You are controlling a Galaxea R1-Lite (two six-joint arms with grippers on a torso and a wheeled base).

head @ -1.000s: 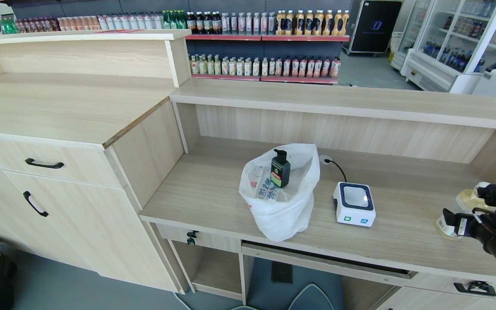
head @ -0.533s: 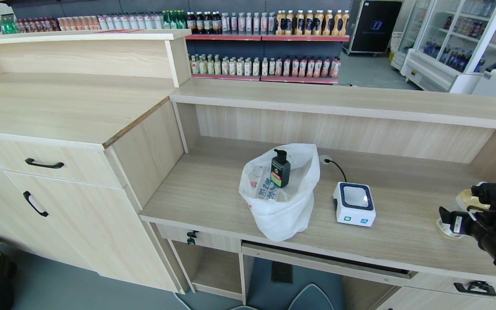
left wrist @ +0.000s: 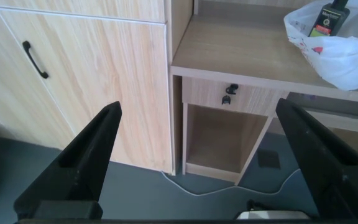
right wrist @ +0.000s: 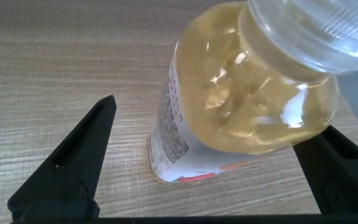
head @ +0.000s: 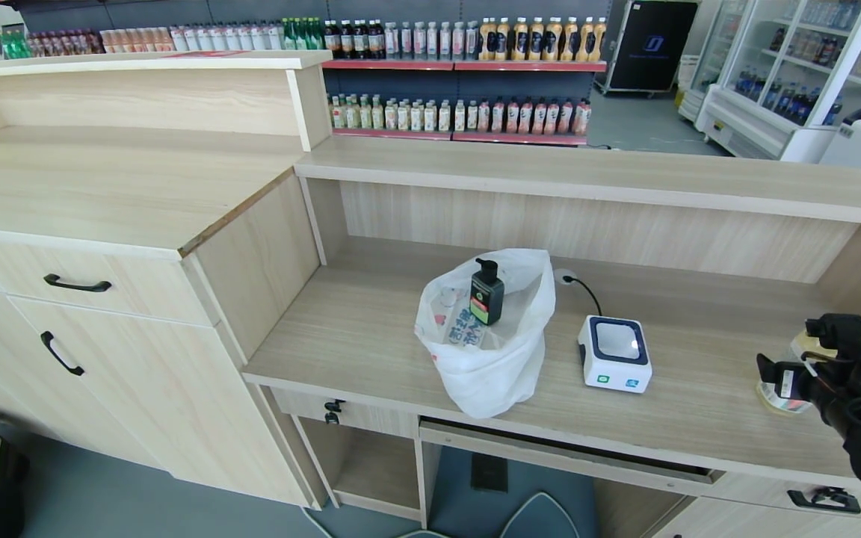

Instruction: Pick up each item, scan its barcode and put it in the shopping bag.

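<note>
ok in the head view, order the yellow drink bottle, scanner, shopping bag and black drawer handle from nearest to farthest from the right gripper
From the right gripper:
1. yellow drink bottle, between its open fingers, at the right end of the counter.
2. scanner, mid-counter, to the left.
3. shopping bag, just left of the scanner.
4. black drawer handle, on the far-left cabinet.

Light is being caught by the glossy clear plastic of the bottle [right wrist: 241, 118], its cap finely ribbed, while the table [head: 371, 336] is being seen in matt, pale wood grain, the shopping bag [head: 490, 373] in thin, crinkled white plastic, the scanner [head: 616, 364] in smooth white plastic.
</note>
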